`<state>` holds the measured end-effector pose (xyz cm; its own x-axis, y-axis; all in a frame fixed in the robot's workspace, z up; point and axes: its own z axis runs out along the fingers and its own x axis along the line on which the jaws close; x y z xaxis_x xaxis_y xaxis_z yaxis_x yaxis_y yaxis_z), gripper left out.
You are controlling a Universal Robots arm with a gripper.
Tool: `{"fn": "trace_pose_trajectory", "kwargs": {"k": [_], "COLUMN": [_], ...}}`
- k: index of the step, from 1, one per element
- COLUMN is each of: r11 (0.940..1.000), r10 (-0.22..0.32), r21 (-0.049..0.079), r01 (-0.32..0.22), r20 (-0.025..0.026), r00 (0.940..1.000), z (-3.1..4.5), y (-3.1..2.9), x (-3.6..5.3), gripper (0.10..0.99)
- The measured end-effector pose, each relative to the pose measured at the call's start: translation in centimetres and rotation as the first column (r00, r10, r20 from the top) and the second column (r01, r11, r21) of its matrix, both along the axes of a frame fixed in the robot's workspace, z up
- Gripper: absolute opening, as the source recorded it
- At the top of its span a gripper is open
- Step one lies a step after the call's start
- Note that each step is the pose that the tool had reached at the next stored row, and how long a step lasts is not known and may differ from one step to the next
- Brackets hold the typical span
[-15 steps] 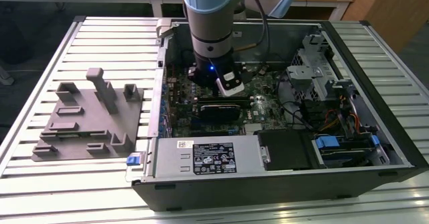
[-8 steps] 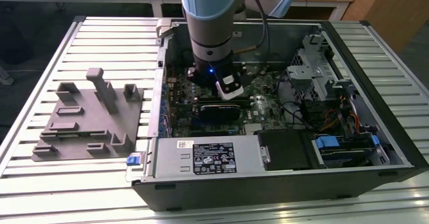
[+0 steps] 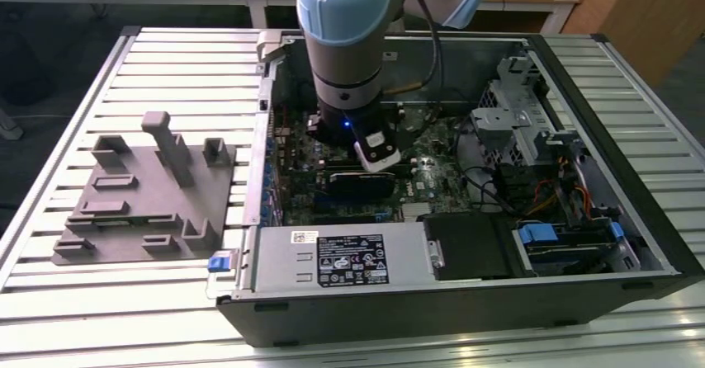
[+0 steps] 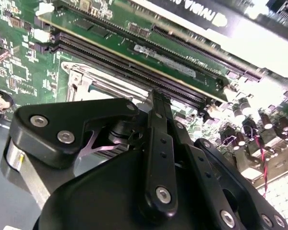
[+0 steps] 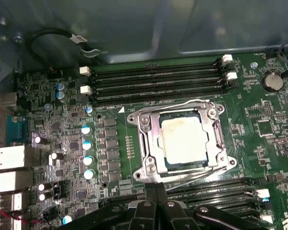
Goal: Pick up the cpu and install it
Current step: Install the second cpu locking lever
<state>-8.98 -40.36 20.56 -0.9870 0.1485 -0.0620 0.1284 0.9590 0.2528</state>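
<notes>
One cpu point(image 5: 182, 139) seated in socket just ahead of jaws; we judge install done; gripper point(image 5: 156, 191) pressed together, empty.

We see an open computer case point(image 3: 463, 302) lying on a slatted metal table point(image 3: 132, 302). To the exterior view's left of it sits a grey fixture point(image 3: 144, 195). Inside the case we find a green motherboard point(image 5: 53, 129), memory slots point(image 5: 153, 81), a power supply point(image 3: 342, 257) and a blue-tabbed drive bay point(image 3: 562, 240).
</notes>
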Motion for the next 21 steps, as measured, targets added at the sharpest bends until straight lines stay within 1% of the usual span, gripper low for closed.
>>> {"fn": "trace_pose_trajectory", "kwargs": {"k": [2,5,7,12,14,17,19,21], "r11": [0.9999,0.9993,0.9991,0.9988,0.9985,0.9975,0.9961,0.9954], "r10": [0.001,0.004,0.005,0.006,0.006,0.007,0.007,0.007], "r21": [0.015,0.037,0.043,0.049,0.055,0.071,0.088,0.096], "r01": [-0.001,-0.004,-0.005,-0.006,-0.006,-0.007,-0.007,-0.007], "r20": [0.0,0.0,0.0001,0.0,0.0,0.0001,0.0004,0.0004], "r00": [1.0,1.0,1.0,1.0,1.0,1.0,1.0,1.0], "z": [-0.14,-0.4,-0.58,-1.01,-1.17,-1.4,-1.5,-1.56], "y": [-0.12,-0.13,-0.12,-0.13,-0.12,-0.12,-0.12,-0.11], "x": [-0.02,-0.05,-0.08,-0.26,-0.32,-0.35,-0.36,-0.38], "gripper": [0.106,0.106,0.106,0.106,0.106,0.106,0.106,0.106]}}
